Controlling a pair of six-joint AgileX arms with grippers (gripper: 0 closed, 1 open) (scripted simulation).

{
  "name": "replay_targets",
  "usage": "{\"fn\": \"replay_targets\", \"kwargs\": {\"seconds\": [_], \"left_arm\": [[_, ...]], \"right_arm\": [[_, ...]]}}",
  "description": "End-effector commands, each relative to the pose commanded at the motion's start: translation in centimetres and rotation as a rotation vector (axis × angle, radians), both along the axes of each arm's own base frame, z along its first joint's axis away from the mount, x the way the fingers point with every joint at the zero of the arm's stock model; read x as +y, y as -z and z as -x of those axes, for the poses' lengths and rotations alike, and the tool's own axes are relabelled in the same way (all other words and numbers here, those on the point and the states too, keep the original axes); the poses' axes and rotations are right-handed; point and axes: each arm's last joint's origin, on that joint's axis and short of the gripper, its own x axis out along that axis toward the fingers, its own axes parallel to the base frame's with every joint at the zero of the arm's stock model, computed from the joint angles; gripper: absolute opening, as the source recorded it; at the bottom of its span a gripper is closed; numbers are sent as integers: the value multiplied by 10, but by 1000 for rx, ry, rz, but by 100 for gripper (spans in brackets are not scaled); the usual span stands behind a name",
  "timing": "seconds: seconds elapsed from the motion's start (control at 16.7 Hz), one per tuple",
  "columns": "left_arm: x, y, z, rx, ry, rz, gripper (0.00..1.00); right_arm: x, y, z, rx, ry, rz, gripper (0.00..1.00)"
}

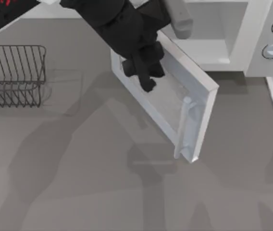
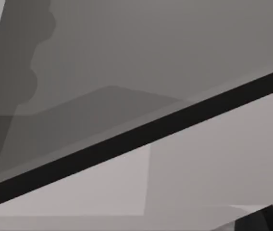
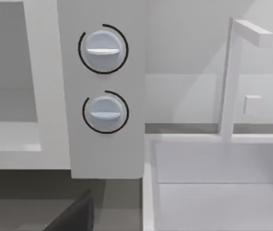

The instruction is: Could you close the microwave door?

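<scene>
Left gripper (image 1: 146,79) touches (half-open) microwave door (image 1: 167,108).

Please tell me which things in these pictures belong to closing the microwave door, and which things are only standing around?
Belong to the job:
- microwave door, swung open
- its bar handle
- microwave body with two knobs
- left gripper, at the door

Just there:
- wire basket, at the table's left
- white sink with faucet
</scene>
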Motion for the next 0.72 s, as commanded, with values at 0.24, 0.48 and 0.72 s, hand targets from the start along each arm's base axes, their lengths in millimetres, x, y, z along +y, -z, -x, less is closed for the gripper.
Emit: {"fn": "replay_targets", "kwargs": {"seconds": [0.24,0.48,0.72], "left_arm": [[-16,1,1,5,-1,-3,0],[-14,0,0,2,-5,0,0],[-25,12,3,51,12,-30,0]], "right_arm": [[0,0,0,0,0,0,100],[0,0,0,0,0,0,100],[0,0,0,0,0,0,100]]}}
